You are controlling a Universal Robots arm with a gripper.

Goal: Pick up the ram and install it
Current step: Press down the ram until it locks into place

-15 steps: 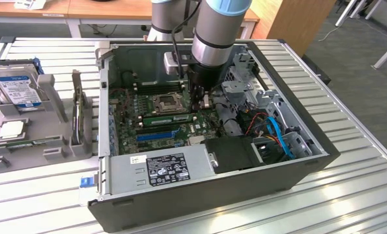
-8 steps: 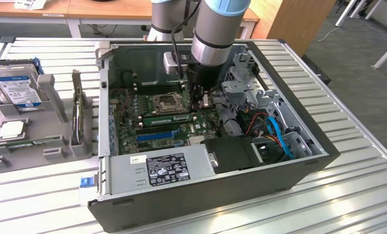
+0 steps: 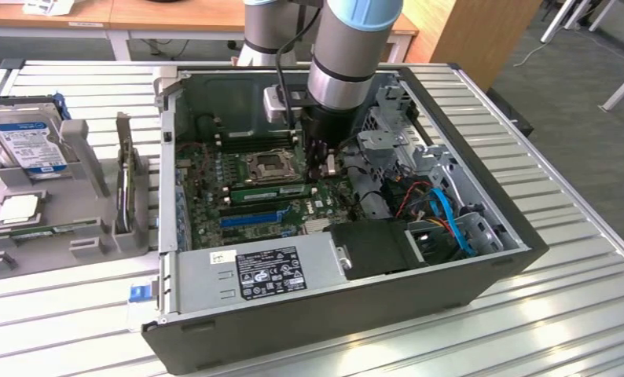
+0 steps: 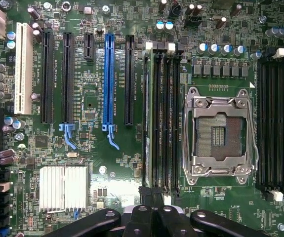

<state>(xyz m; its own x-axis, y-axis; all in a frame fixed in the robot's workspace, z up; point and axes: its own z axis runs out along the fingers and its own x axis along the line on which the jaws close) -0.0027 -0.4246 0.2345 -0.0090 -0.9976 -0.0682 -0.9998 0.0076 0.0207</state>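
The ram [image 3: 270, 191] is a long green stick standing on edge in one of the black memory slots just beside the processor socket [image 3: 267, 166], inside the open computer case. The wrist view shows the ram [image 4: 155, 123] from above as a thin strip in the slot bank next to the processor socket [image 4: 218, 133]. My gripper [image 3: 321, 166] hangs down into the case over the end of the stick on the exterior view's right. Its black fingers [image 4: 141, 219] are closed together, so the gripper [image 4: 151, 213] is shut. Whether it touches the stick's top edge I cannot tell.
The grey power supply [image 3: 259, 271] and a black fan block fill the near end of the case. Drive cages and blue cables [image 3: 453, 224] crowd the exterior view's right. On the left a grey fixture [image 3: 39, 236] holds a hard drive [image 3: 29, 141], a silver processor chip [image 3: 19, 208] and another green stick [image 3: 55, 230].
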